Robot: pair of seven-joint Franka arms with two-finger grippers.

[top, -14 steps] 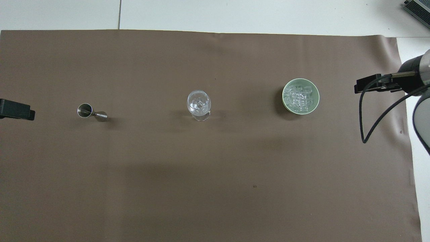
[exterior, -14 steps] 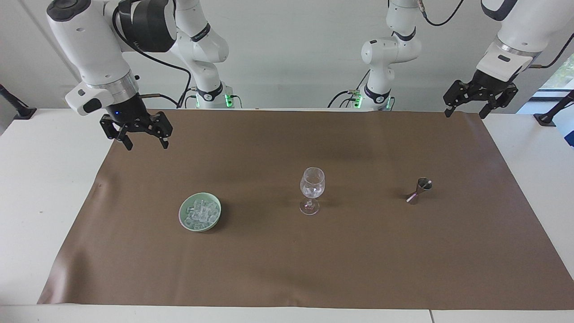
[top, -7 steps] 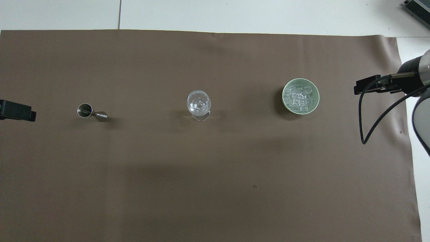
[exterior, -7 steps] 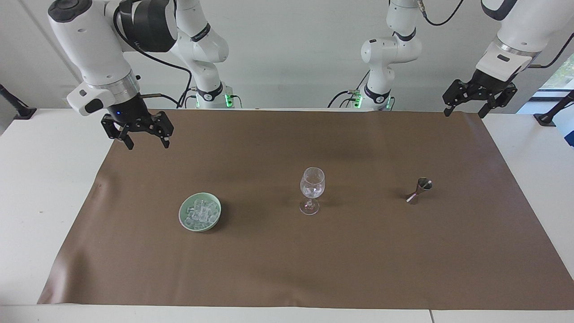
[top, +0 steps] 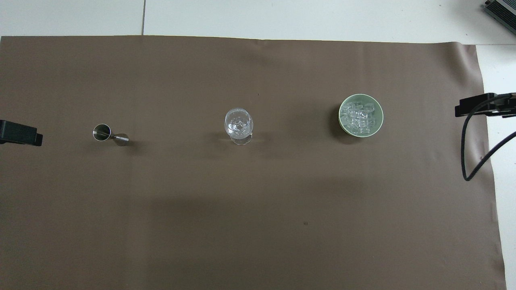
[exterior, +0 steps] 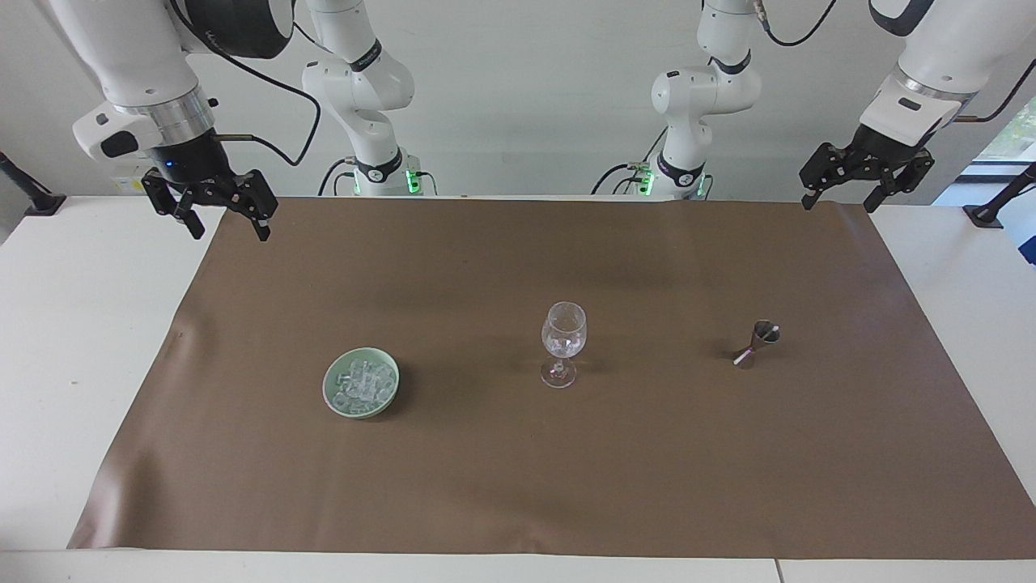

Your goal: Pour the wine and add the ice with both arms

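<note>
Clear ice sits heaped in the green bowl beside the wine glass, both tools spread wide and empty, right tool and left tool over the mat's side edges; slippery cubes could squirt free when pinched.

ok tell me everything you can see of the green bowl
The green bowl is small, round, shallow, pale green and glossy like glazed ceramic. It sits upright on the brown mat, toward the right arm's end of the table, beside the wine glass. A heap of clear ice fills it. No claw touches it.
</note>
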